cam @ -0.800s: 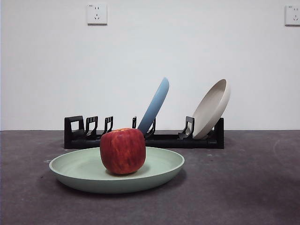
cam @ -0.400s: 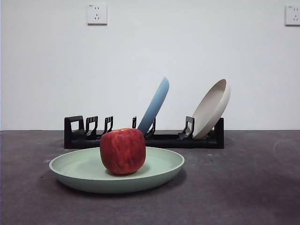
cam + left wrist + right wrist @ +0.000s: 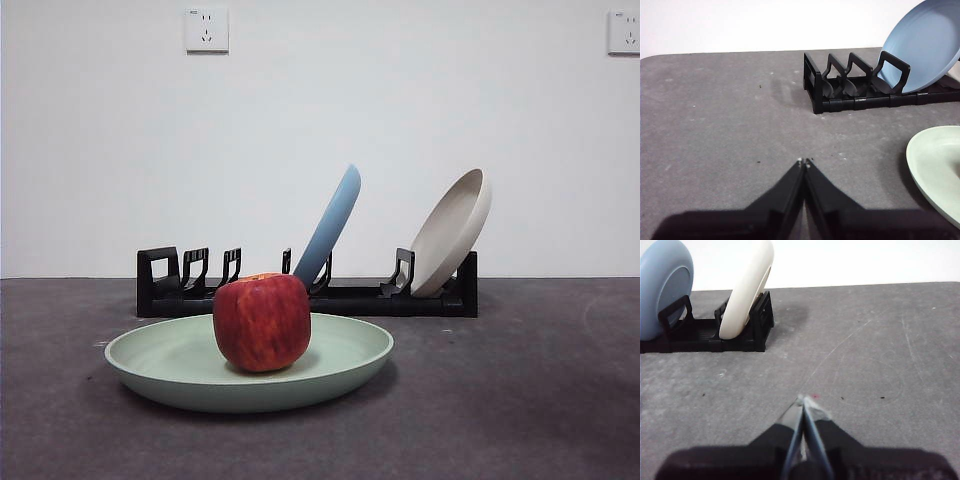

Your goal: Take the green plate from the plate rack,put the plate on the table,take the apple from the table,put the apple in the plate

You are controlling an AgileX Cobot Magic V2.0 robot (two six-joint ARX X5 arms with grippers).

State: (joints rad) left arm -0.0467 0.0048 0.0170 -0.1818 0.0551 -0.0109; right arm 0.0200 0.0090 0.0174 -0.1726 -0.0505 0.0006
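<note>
Well, the apple (image 3: 262, 322) sits in the green plate (image 3: 345, 350) on the table (image 3: 520, 400), before the plate rack (image 3: 350, 297). Left gripper (image 3: 804, 161) and right gripper (image 3: 804, 400) hover with jaws clenched, empty.

Nothing here carries writing I can read. The two white wall sockets, one (image 3: 207, 30) far left and one (image 3: 625, 32) at the far right edge, each show a tiny dark mark near the top, too small to make out. The plates, rack and apple are unlabelled.
</note>
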